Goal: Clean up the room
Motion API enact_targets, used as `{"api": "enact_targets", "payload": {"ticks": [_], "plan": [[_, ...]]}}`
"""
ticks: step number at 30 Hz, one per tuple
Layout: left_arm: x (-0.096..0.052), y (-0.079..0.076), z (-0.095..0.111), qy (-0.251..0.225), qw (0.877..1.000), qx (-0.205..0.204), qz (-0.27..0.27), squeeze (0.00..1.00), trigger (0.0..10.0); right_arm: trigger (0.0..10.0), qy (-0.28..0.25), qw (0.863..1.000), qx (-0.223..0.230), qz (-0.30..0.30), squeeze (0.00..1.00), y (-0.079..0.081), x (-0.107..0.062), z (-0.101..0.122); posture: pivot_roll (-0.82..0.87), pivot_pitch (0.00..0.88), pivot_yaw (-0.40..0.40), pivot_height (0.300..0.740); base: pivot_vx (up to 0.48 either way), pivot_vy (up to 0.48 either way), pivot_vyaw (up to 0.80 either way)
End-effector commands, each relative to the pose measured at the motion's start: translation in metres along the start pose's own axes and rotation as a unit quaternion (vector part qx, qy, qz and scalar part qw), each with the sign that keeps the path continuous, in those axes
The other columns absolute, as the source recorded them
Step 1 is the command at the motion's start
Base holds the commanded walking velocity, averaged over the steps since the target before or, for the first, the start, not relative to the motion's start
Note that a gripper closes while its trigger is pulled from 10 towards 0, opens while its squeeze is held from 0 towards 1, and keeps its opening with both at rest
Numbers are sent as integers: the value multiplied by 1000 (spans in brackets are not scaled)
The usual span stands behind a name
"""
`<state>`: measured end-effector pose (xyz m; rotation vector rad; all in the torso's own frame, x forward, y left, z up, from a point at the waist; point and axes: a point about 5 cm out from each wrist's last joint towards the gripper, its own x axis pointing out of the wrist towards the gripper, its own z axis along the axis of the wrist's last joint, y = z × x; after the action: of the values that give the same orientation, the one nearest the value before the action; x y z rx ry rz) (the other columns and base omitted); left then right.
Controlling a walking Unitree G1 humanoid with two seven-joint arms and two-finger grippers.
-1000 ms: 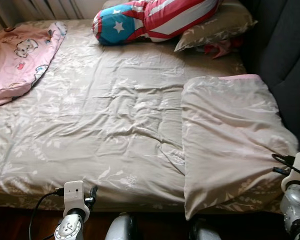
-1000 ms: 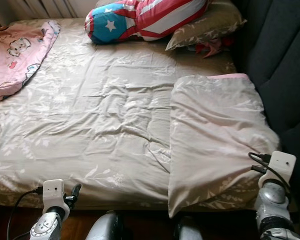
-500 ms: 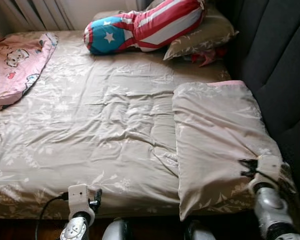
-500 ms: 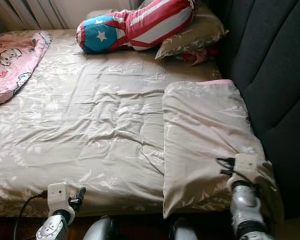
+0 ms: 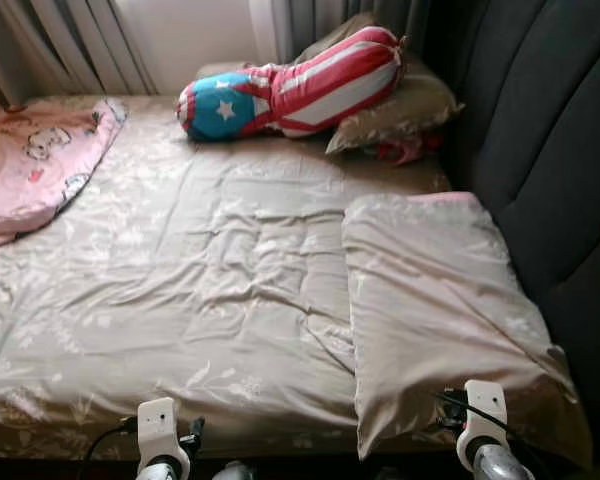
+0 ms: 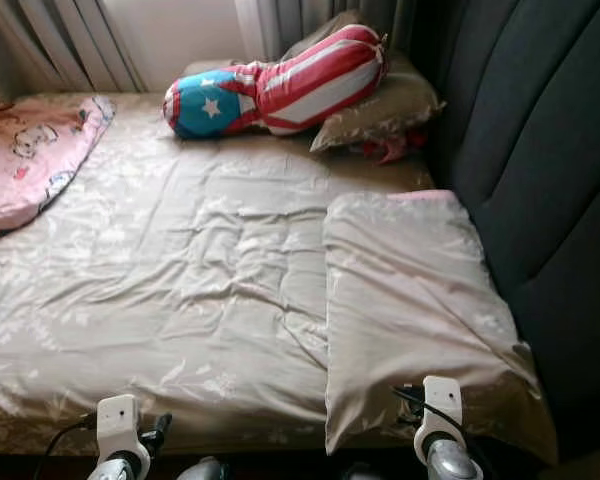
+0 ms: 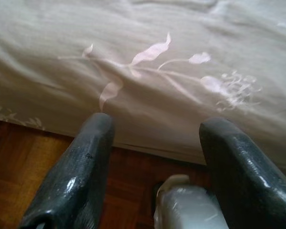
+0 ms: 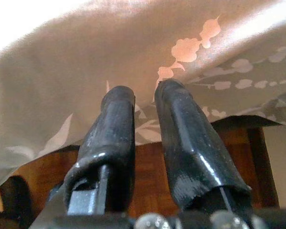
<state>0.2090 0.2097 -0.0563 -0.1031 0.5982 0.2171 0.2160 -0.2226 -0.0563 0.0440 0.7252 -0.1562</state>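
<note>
Hanging over the bed's near right edge, the folded blanket [image 5: 440, 320] lies just beyond the right gripper [image 8: 145, 102], fingers nearly closed, empty; left gripper [image 7: 155, 126] released.

Folded duvet [image 5: 435, 320] on bed's [image 5: 180, 300] right; pillows [image 5: 310, 85] behind.

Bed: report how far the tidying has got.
Done: the folded beige floral quilt lies flat on the right side of the beige floral sheet. In hand: nothing. The left pincer is open and the right pincer is shut, both at the sheet's near edge. Left: the sheet is creased, the pink cartoon blanket lies bunched at the far left, and a red cloth lies crumpled at the far right.
</note>
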Motion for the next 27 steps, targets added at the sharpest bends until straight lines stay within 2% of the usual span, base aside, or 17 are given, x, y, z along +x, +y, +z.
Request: {"api": "enact_targets", "payload": {"ticks": [1,8,17,27], "plan": [[-2,-2,-9,28,1000,13,-5,0,10000,10000,27,1000,6,-1,0,0,-3,-12,-124,0,9,740,0,0,0],[-6,-7,-25,76,997,19,-5,0,10000,10000,68,998,16,0,0,2,-8,-31,-128,0,5,740,0,0,0],[-11,-12,-39,119,993,13,-6,0,10000,10000,101,995,17,8,0,4,-12,-44,-121,0,11,740,0,0,0],[-14,-9,-45,136,991,18,-2,0,10000,10000,112,993,2,29,0,9,-13,-49,-136,0,10,740,0,0,0]]}}
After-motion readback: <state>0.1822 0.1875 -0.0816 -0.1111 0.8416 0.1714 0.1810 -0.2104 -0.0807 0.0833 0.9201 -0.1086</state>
